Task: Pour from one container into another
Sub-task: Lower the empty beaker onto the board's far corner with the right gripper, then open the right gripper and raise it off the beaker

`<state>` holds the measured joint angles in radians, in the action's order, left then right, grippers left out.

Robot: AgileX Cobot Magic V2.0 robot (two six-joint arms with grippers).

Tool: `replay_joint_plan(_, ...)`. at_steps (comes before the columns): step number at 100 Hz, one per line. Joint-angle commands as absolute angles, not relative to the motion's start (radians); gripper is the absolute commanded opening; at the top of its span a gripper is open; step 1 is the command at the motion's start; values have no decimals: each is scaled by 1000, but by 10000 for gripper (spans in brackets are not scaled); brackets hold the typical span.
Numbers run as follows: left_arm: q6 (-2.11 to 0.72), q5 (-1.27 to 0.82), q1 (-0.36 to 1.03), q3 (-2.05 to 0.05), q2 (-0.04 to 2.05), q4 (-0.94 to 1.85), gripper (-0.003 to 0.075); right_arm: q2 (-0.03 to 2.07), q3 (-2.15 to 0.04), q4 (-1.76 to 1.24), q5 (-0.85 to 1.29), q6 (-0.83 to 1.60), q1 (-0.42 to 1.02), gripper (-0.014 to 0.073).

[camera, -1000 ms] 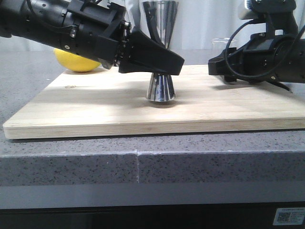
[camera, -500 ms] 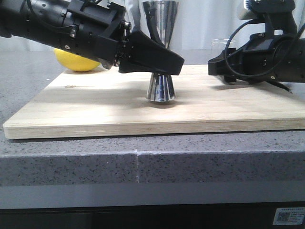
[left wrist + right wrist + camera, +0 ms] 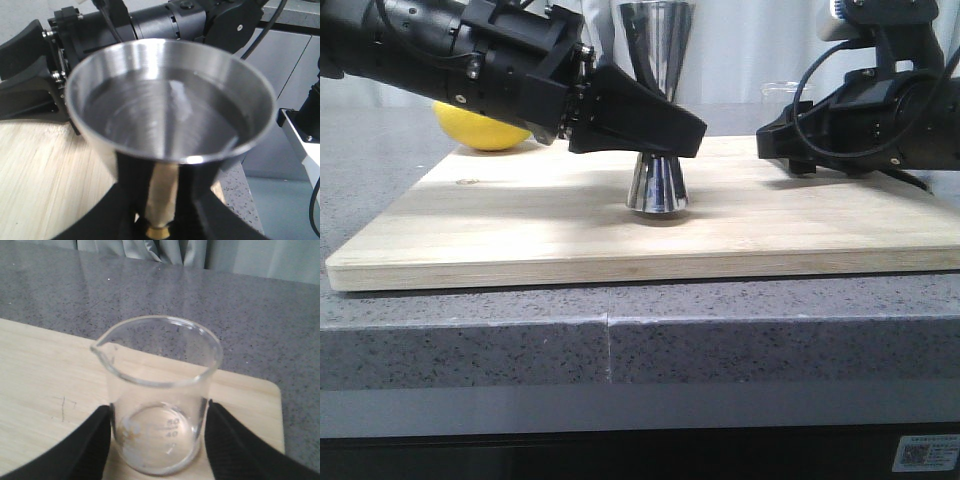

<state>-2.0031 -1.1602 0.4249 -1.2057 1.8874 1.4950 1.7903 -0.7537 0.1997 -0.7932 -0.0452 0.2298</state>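
Note:
The steel jigger (image 3: 657, 185) stands upright on the wooden board (image 3: 520, 230), its upper cone (image 3: 170, 100) holding clear liquid. My left gripper (image 3: 655, 128) is shut on its narrow gold-tinted waist, with a black finger (image 3: 132, 195) on either side of the stem. The clear glass beaker (image 3: 160, 395) stands on the board near its far right corner and looks empty apart from a few droplets. My right gripper (image 3: 157, 440) is part open around its lower wall, one pad on either side of the glass. In the front view only the beaker's rim (image 3: 788, 88) shows above the right gripper (image 3: 775, 140).
A yellow lemon (image 3: 480, 130) lies at the back left, behind the left arm. The board rests on a grey speckled counter (image 3: 620, 340). The two arms face each other across the board, with bare wood between the jigger and the right gripper.

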Motion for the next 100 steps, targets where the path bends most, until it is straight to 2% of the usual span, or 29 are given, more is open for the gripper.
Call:
replay_joint_plan(1, -1993, -1268, 431, -1234, 1828, 1569, -11, 1721, -768, 203, -816, -46, 224, 379)
replay_joint_plan(49, -1993, -1268, 431, -1234, 1828, 1569, -11, 1605, -766, 210, -715, -53, 263, 379)
replay_joint_plan(100, -1993, -1268, 431, -1234, 1828, 1569, -11, 1455, -766, 210, -455, -53, 298, 379)
